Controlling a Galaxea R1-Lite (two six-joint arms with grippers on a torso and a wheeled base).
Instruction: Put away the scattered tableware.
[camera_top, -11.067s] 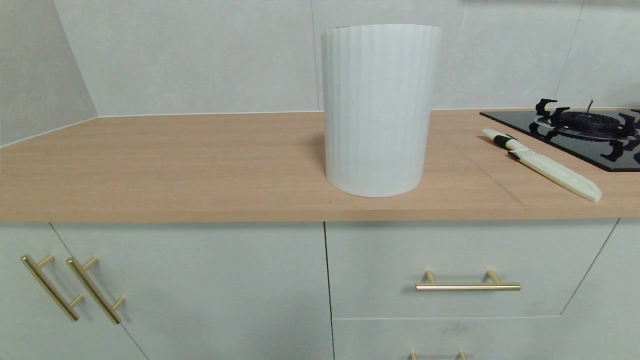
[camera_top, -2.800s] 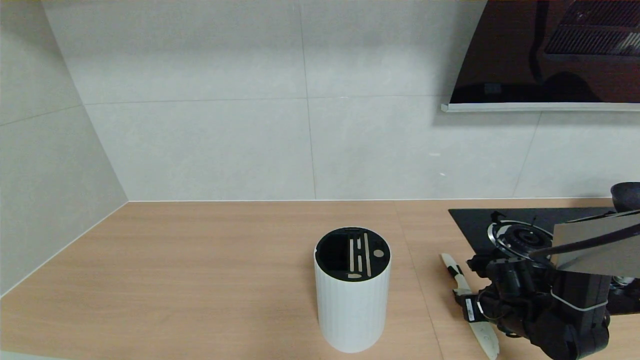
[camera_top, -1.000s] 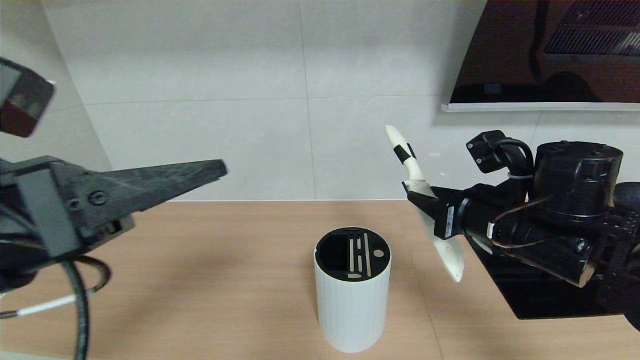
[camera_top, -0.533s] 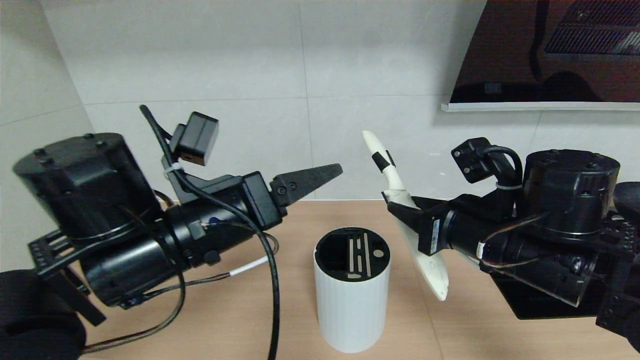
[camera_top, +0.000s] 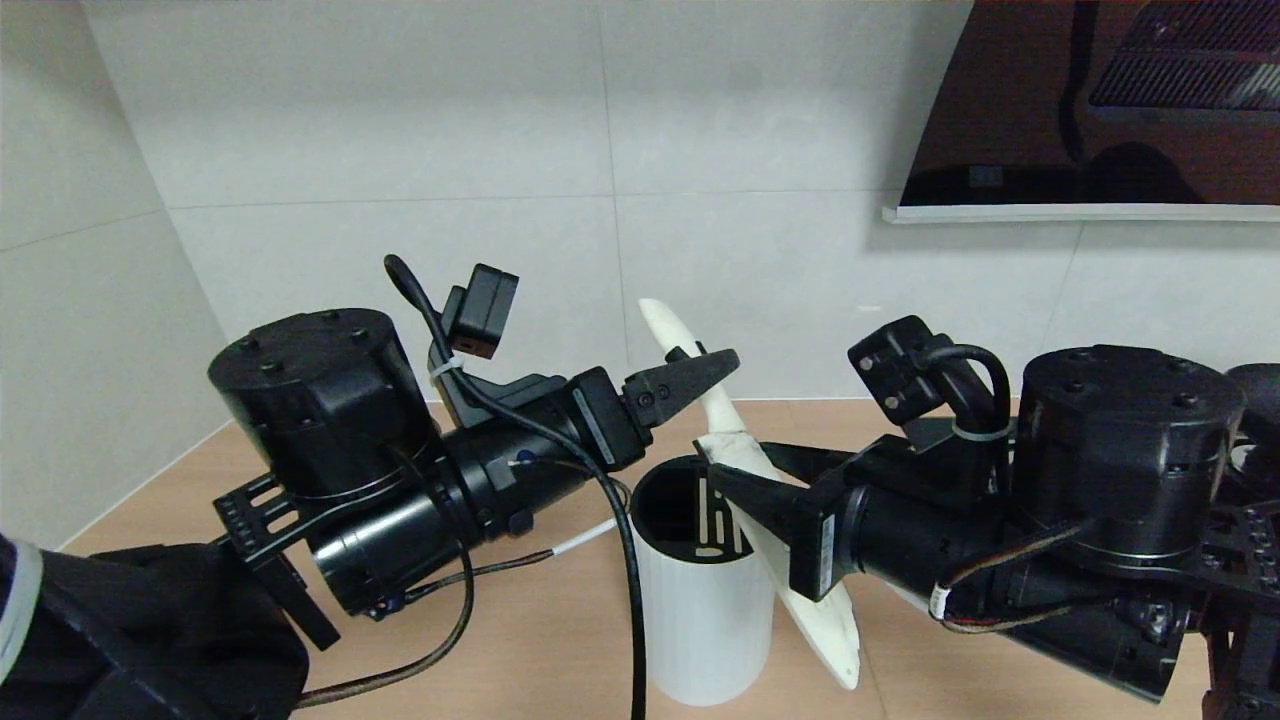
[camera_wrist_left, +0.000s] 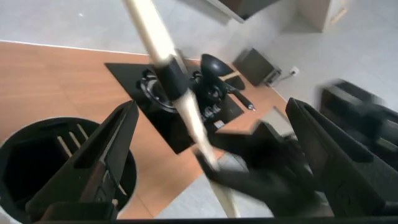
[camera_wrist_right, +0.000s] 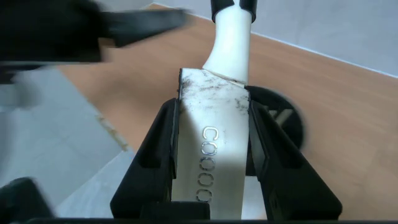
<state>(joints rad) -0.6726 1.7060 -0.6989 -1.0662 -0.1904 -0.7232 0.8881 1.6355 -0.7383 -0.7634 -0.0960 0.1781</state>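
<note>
The left arm comes in from the lower left and lies nearly level above the table (camera_top: 530, 640), its forearm pointing toward the middle. The left gripper (camera_top: 700, 372) sits just above the rim of the white knife holder (camera_top: 700, 620). In the left wrist view its two fingers (camera_wrist_left: 106, 162) stand wide apart, with the knife (camera_wrist_left: 186, 106) crossing the gap between them. Whether either finger touches the handle cannot be told.

The right arm comes in from the right, also nearly level and a little lower. The right gripper (camera_top: 745, 475) is clamped across the width of the blade just below the handle. The right wrist view shows a finger (camera_wrist_right: 161, 155) pressed to each side of the blade (camera_wrist_right: 214, 124).

The knife (camera_top: 722, 425) is off the table and tilted. Its pale handle with a dark band points up and toward the wall, while its tip hangs low in front of the holder's right side. The holder stands upright on the table, its black slotted top (camera_wrist_left: 37, 155) partly covered by both grippers. Whether the blade lines up with a slot cannot be judged.

The knife's black band is half hidden behind the left fingertip in the head view. The hob (camera_wrist_left: 143, 87) shows beyond the holder, and a dark range hood (camera_top: 1100, 100) hangs at the upper right.
</note>
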